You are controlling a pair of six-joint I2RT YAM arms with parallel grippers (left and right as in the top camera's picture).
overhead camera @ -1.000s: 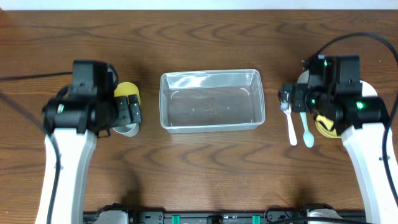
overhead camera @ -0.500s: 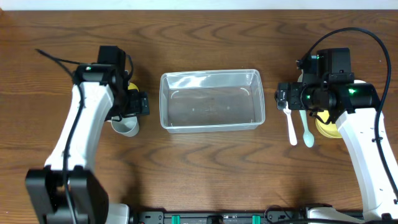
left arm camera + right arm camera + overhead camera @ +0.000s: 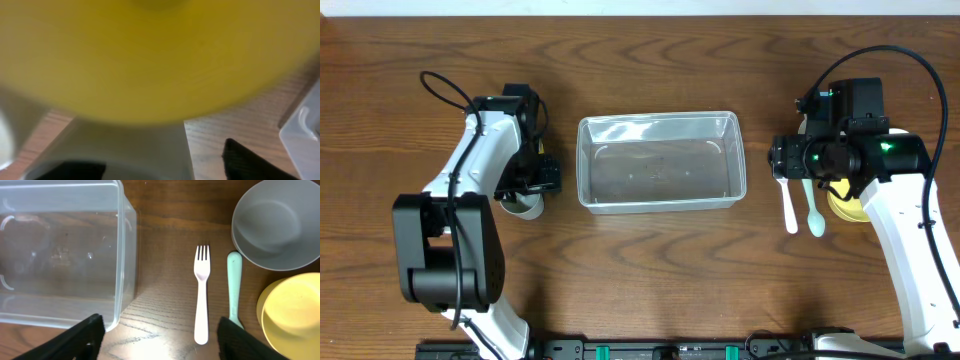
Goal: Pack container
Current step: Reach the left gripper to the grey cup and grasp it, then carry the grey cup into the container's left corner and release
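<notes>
The clear plastic container (image 3: 660, 160) sits empty at the table's middle; it also shows in the right wrist view (image 3: 60, 255), and one corner shows in the left wrist view (image 3: 302, 135). My left gripper (image 3: 532, 178) is open, low at the container's left, one finger inside a grey cup (image 3: 523, 207) (image 3: 130, 147) and the other outside it. A blurred yellow dish (image 3: 150, 55) fills the view right behind the cup. My right gripper (image 3: 780, 160) (image 3: 162, 340) is open and empty above the wood between the container and a white fork (image 3: 201, 300).
Right of the container lie the white fork (image 3: 788, 205) and a mint spoon (image 3: 814, 212) (image 3: 234, 290). A grey bowl (image 3: 275, 225) and a yellow cup (image 3: 845, 205) (image 3: 292, 315) stand just beyond them.
My left arm has moved down and brought its gripper low against the grey cup and yellow dish. My right gripper has shifted only slightly.
</notes>
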